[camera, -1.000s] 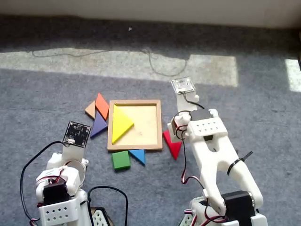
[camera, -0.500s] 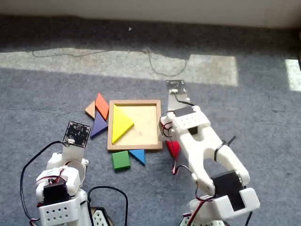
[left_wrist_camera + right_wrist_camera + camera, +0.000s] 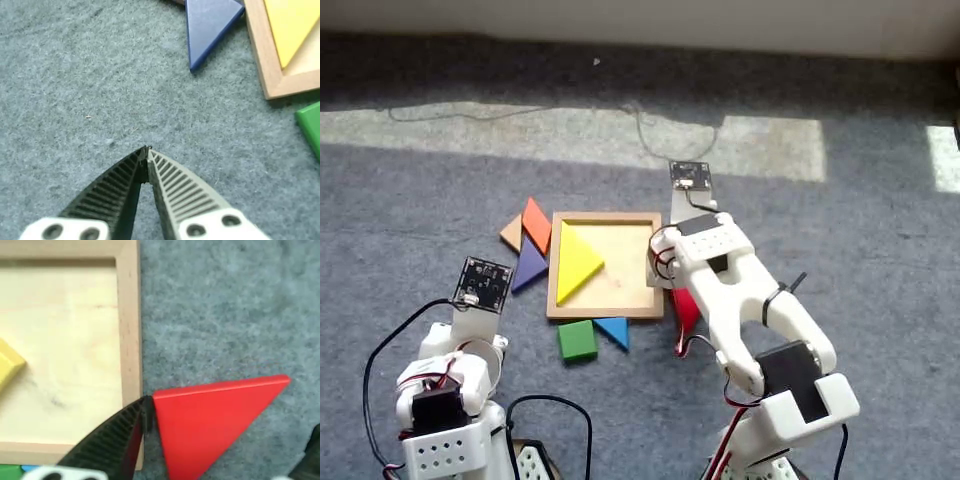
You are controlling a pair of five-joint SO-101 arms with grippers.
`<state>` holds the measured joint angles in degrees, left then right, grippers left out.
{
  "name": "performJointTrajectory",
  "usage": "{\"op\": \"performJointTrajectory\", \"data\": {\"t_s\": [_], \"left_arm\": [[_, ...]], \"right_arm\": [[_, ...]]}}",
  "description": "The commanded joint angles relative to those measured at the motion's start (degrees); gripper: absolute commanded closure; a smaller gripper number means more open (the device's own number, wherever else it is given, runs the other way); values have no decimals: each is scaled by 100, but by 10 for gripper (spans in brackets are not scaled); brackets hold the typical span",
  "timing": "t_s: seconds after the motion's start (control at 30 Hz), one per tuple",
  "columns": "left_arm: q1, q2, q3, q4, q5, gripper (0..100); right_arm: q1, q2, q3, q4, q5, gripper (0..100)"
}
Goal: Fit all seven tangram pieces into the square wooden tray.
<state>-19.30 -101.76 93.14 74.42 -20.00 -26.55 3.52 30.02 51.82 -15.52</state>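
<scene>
Red triangle (image 3: 686, 312) flat on carpet (image 3: 840, 250), just outside the tray's (image 3: 603, 216) right rim, straddled by the wide-spread right gripper (image 3: 227, 422), one finger (image 3: 117, 440) touching its corner beside the wall. Likely hazards: a corner-only pinch twisting the piece loose; that finger snagging the rim, shoving the tray. Left gripper (image 3: 146, 152) pinched closed over carpet.

Grey carpet (image 3: 420, 220), wooden tray (image 3: 605, 313), orange piece (image 3: 537, 225), navy triangle (image 3: 528, 268), green square (image 3: 577, 340), blue triangle (image 3: 613, 330), red triangle (image 3: 686, 312), cable (image 3: 650, 140)

One wooden tray (image 3: 605, 313), five triangles (image 3: 511, 233) (image 3: 528, 269) (image 3: 576, 262) (image 3: 614, 329) (image 3: 687, 312), one green square (image 3: 577, 340), one orange diamond (image 3: 537, 225), two robot arms (image 3: 445, 400) (image 3: 740, 300)
</scene>
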Motion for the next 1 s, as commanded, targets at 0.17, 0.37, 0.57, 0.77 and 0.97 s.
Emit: {"op": "performJointTrajectory", "data": {"t_s": [0.17,0.37,0.57,0.77,0.97], "left_arm": [[-31,-207,-145,-141,-35,989],[-31,-207,-145,-132,-35,989],[-31,-207,-145,-132,-35,989],[-31,-207,-145,-132,-26,989],[-31,-207,-145,-123,-26,989]], "right_arm": [[13,163,84,-136,-62,549],[154,769,-215,145,-62,549],[242,787,-646,593,-18,549],[505,787,-664,681,905,632],[541,778,-664,673,1143,673]]}}
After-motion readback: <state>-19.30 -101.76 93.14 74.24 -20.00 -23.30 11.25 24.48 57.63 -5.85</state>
